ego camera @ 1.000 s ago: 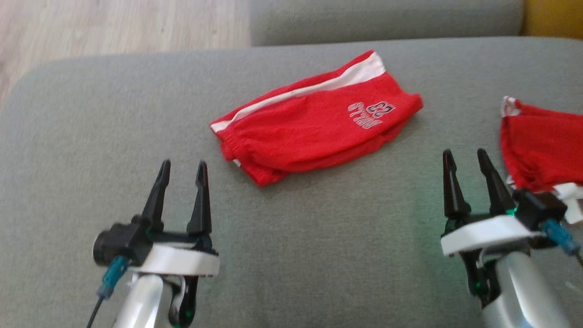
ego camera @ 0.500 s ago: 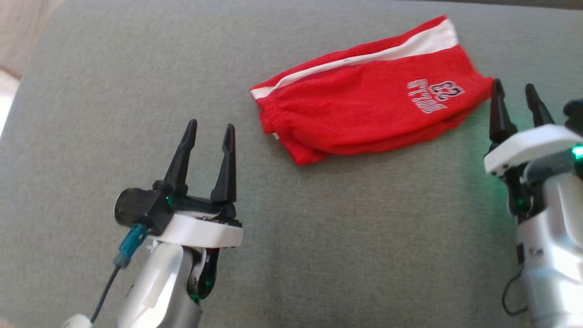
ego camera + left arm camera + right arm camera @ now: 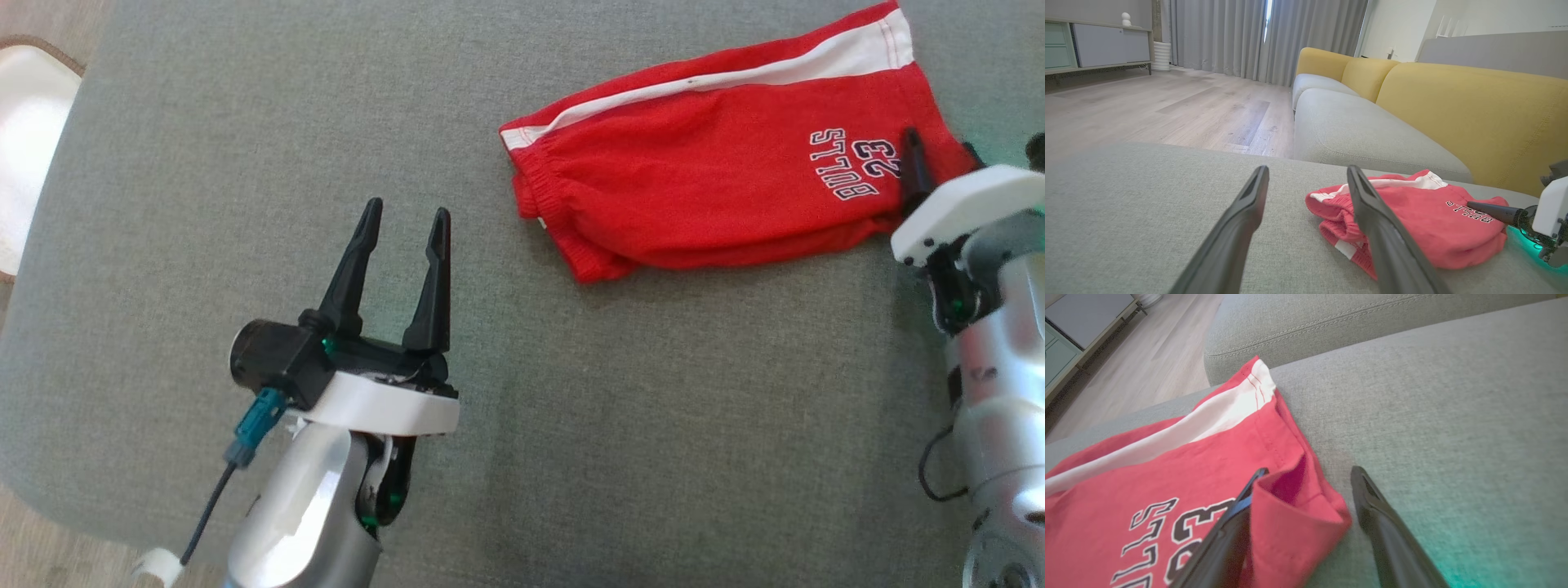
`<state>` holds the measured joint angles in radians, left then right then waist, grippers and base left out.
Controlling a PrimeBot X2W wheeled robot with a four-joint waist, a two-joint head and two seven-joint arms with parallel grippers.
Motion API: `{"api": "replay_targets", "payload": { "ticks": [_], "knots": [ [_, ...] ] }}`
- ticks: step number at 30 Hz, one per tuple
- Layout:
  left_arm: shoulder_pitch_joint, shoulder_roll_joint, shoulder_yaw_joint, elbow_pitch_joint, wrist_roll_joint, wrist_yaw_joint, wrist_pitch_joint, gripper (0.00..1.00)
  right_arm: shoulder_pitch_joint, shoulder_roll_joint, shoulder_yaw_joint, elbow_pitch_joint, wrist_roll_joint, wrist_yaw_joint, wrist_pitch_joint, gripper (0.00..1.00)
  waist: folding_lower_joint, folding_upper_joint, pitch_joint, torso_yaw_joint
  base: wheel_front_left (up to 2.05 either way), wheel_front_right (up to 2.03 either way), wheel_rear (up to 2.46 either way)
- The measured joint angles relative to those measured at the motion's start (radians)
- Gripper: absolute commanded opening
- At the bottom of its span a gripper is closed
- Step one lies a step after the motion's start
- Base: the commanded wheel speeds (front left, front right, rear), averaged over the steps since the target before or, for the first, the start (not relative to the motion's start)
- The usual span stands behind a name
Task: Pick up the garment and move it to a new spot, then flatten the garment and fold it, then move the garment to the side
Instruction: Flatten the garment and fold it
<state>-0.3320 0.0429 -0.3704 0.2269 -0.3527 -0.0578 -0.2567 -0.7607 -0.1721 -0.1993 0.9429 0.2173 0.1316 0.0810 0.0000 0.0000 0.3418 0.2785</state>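
Grey cushion (image 3: 653, 408), folded red white-striped shorts (image 3: 702, 204), left claw (image 3: 406, 219) spread, right claw (image 3: 1309, 470) spread

L gripper (image 3: 408, 208): long blk fingers (image 3: 351, 269), white collar (image 3: 384, 406), silver forearm (image 3: 302, 514), teal connector (image 3: 255, 425) w/ dark cable (image 3: 204, 523). R gripper (image 3: 939, 143) alike, green LED (image 3: 955, 307).

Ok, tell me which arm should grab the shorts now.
Right. The right claw, open, straddles a hem corner of the shorts; the left claw sits open over bare cushion, apart from them.
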Motion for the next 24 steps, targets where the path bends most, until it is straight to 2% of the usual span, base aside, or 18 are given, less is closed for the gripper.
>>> {"api": "replay_targets", "payload": {
  "ticks": [1, 2, 3, 4, 13, 20, 24],
  "knots": [
    [-0.001, 0.000, -0.004, 0.000, -0.003, 0.006, 0.000, 1.00, -0.014, 0.000, 0.002, 0.016, -0.006, 0.000, 0.000, 1.00, 0.0000, 0.0000, 0.002, 0.002, 0.00, 0.00, 0.00],
    [-0.004, 0.000, -0.008, 0.000, -0.009, 0.007, 0.000, 1.00, -0.025, 0.000, 0.008, 0.029, -0.010, 0.000, 0.003, 0.81, 0.0000, 0.0000, 0.003, 0.003, 0.00, 0.00, 0.00],
    [-0.007, 0.000, -0.012, 0.000, -0.010, 0.007, 0.000, 1.00, -0.034, -0.002, 0.020, 0.041, -0.015, 0.000, 0.003, 0.32, 0.0000, 0.0000, 0.004, 0.003, 0.00, 0.00, 0.00],
    [-0.012, 0.000, -0.012, 0.000, -0.010, 0.007, 0.000, 1.00, -0.038, -0.006, 0.034, 0.049, -0.023, 0.000, 0.003, 0.00, 0.0000, 0.0000, 0.003, 0.003, 0.00, 0.00, 0.00],
    [-0.015, 0.000, 0.003, 0.009, -0.008, 0.013, 0.000, 1.00, -0.042, -0.018, 0.127, 0.093, -0.008, 0.000, -0.058, 0.00, 0.0000, 0.0000, -0.028, -0.042, 0.00, 0.00, 0.00],
    [0.001, 0.000, 0.020, 0.018, -0.007, 0.005, 0.000, 1.00, 0.037, -0.080, 0.148, 0.040, 0.105, 0.000, -0.091, 0.00, 0.0000, 0.0000, -0.082, -0.092, 0.00, 0.00, 0.00],
    [0.031, 0.000, 0.027, 0.020, -0.005, 0.005, 0.000, 1.00, 0.110, -0.130, 0.124, 0.011, 0.150, 0.000, -0.099, 0.00, -0.0001, 0.0000, -0.119, -0.118, 0.00, 0.00, 0.00]
  ]
}}
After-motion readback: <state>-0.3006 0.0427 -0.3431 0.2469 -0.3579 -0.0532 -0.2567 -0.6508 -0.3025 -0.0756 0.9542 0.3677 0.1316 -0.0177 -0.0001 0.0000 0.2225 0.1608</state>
